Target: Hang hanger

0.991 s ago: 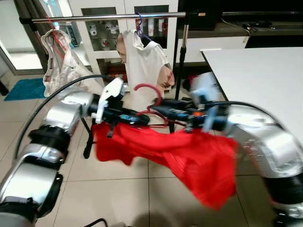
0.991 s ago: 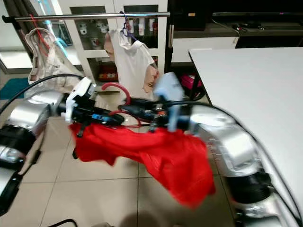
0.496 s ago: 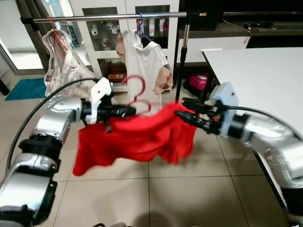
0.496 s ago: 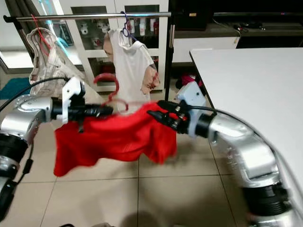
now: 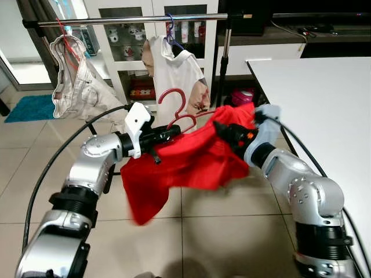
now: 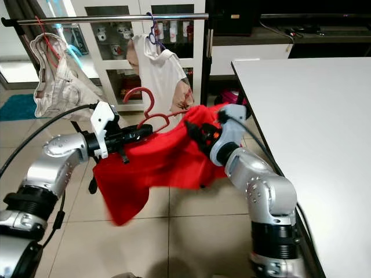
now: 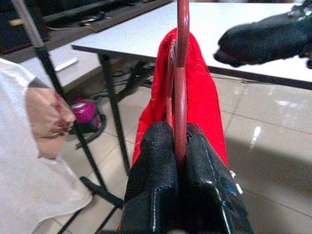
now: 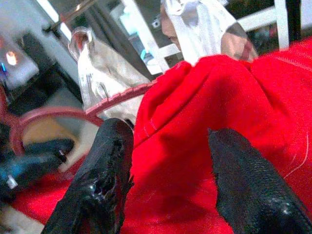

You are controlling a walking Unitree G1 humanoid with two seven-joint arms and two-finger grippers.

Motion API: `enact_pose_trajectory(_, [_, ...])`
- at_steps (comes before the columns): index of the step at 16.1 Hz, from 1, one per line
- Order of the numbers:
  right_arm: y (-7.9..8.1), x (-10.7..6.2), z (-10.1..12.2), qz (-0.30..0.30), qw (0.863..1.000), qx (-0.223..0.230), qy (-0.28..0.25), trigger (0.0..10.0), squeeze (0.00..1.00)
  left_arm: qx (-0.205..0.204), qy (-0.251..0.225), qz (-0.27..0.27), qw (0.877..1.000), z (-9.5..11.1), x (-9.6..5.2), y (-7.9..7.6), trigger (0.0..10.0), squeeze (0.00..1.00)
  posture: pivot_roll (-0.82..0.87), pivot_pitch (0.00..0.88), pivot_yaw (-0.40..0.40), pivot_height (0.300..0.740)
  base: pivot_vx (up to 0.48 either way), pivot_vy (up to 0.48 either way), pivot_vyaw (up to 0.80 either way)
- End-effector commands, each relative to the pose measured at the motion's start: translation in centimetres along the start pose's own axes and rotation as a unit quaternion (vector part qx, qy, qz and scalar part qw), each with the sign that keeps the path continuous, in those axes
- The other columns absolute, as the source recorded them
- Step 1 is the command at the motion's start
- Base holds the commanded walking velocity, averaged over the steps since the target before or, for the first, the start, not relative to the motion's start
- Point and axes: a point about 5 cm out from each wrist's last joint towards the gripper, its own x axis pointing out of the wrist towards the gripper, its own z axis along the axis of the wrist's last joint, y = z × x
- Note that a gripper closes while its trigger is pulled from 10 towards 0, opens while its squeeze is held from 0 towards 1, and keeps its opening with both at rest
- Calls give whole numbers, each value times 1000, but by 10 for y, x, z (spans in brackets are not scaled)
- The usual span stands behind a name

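Red garment (image 5: 191, 159) held up, hanger (image 5: 177, 113) about as high as before

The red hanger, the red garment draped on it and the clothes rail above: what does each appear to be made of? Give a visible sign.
Red hanger: probably plastic or coated wire; thin, smooth, rigid curve.
Red garment: soft fabric; folds and droops.
Clothes rail: metal by its look; silvery, reflective.

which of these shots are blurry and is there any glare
Left eye view: sharp; daylight washes out the window behind the rail. Left wrist view: red hanger crisp, background soft, small glints on the floor tiles. Right wrist view: softest, its black fingers and the red shirt fairly sharp up close, background hazy.
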Motion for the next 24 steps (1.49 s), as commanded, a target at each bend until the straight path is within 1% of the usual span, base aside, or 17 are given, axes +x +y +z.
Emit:
enact_pose_trajectory(1, [4,1,3,6,1000,16,2,10000,0,20,-20,11,1000,10,0,1,0,0,-136,0,65,740,0,0,0])
enact_pose_trajectory(3, [6,2,-3,-10,1000,-7,26,10000,0,12,-30,7,999,9,3,-4,0,0,-148,0,74,740,0,0,0])
enact_pose_trajectory(4, [5,4,-6,-27,999,2,26,10000,0,9,-38,-3,999,11,8,-8,0,0,-150,0,72,740,0,0,0])
enact_pose_trajectory(6, [4,8,-5,-43,998,27,22,10000,0,16,-34,-14,999,10,12,-13,0,0,-149,0,71,740,0,0,0])
enact_pose_trajectory(8, [1,11,-5,-65,997,30,22,10000,0,16,-31,-22,999,9,12,-16,0,0,-149,0,73,740,0,0,0])
enact_pose_trajectory(9, [-2,12,-4,-72,997,33,20,10000,0,15,-32,-35,999,10,11,-19,0,0,-149,0,72,740,0,0,0])
enact_pose_trajectory(10, [-5,12,-3,-83,996,36,13,6157,0,18,-29,-41,999,9,11,-21,0,0,-147,0,72,740,0,0,0])
enact_pose_trajectory(11, [-8,12,-2,-91,995,39,10,431,0,20,-26,-42,999,9,10,-21,0,0,-147,0,72,740,0,0,0])
enact_pose_trajectory(12, [-9,12,-2,-95,995,38,10,0,0,21,-25,-38,999,8,10,-20,0,0,-148,0,73,740,0,0,0])
enact_pose_trajectory(20, [-14,12,-1,-104,994,33,3,0,0,34,-3,-27,999,6,6,-15,0,0,-153,0,74,740,0,0,0])
enact_pose_trajectory(21, [-16,11,-2,-109,994,15,8,0,0,45,14,-21,999,4,5,-13,0,0,-150,0,74,740,0,0,0])
enact_pose_trajectory(22, [-21,9,-4,-116,993,-20,17,0,0,55,33,-12,998,1,3,-9,0,0,-149,0,74,740,0,0,0])
enact_pose_trajectory(23, [-25,6,-6,-121,991,-41,25,0,0,59,48,-6,997,-1,0,-6,0,0,-148,0,75,740,0,0,0])
enact_pose_trajectory(24, [-32,2,-5,-129,989,-60,31,0,0,73,78,-5,994,-5,-4,-2,0,0,-149,0,75,740,0,0,0])
